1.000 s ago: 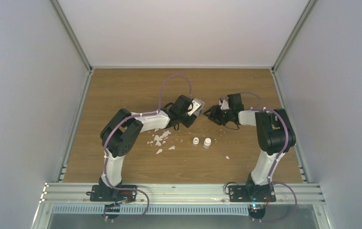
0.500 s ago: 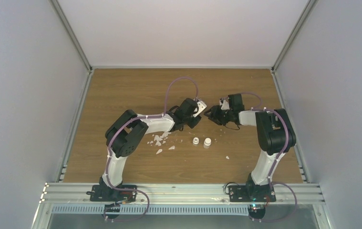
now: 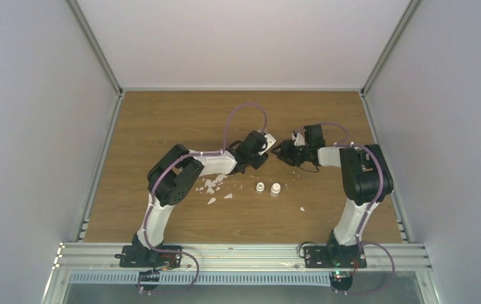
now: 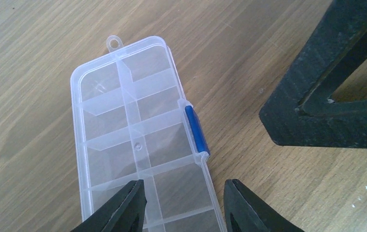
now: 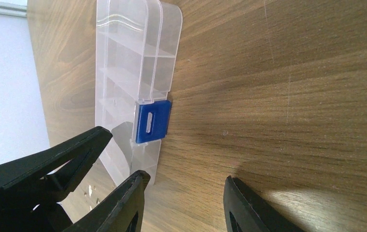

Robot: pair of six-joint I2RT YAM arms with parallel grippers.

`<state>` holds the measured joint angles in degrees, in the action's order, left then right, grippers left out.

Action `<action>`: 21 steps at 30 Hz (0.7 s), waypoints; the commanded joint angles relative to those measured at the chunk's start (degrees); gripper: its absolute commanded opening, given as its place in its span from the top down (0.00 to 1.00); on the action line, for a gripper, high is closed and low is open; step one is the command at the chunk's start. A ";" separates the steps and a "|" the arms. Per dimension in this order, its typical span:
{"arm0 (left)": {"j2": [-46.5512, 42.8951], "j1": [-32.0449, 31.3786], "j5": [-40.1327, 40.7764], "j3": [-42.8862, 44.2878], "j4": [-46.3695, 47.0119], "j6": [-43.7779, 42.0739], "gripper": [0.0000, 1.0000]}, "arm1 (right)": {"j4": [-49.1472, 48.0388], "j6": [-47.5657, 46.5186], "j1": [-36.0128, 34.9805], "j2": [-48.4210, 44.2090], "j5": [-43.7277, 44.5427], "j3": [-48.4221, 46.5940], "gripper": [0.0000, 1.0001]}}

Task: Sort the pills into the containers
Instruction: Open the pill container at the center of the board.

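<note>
The left gripper (image 4: 185, 193) hung with its fingers spread wide over the near end of the clear organiser box (image 4: 138, 140), gripping nothing. The box lay flat on the wooden table (image 4: 36, 38), left of centre in the left wrist view, its blue latch (image 4: 197, 130) on the right edge. The right gripper (image 5: 186, 181) was also spread wide and empty, with the box at the upper left of its view. From above, two white vials (image 3: 268, 188) and what looked like white flakes (image 3: 211, 185) lay lower down.
</note>
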<state>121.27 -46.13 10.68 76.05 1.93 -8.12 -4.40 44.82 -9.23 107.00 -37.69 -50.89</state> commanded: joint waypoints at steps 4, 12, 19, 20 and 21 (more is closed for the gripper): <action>1.34 -0.52 6.72 -0.64 2.14 0.08 0.01 | 0.01 0.09 0.56 2.63 0.57 0.77 0.00; -1.66 -1.52 12.24 -6.30 10.90 -1.77 0.01 | -0.30 0.12 0.57 3.11 0.35 0.71 0.00; -8.78 -2.30 14.08 -15.81 23.76 -3.31 0.01 | -0.51 0.01 0.61 3.86 0.02 0.40 0.01; -9.83 -2.30 14.28 -17.24 25.50 -3.31 0.01 | -0.57 0.01 0.54 4.03 -0.01 0.44 0.00; -11.01 -2.25 14.44 -18.59 27.12 -3.24 0.01 | -0.65 -0.05 0.60 4.20 -0.08 0.43 0.00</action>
<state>116.14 -47.79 22.61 61.80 17.08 -10.98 -6.83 44.84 -8.95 108.27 -39.46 -50.89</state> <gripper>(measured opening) 0.989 0.994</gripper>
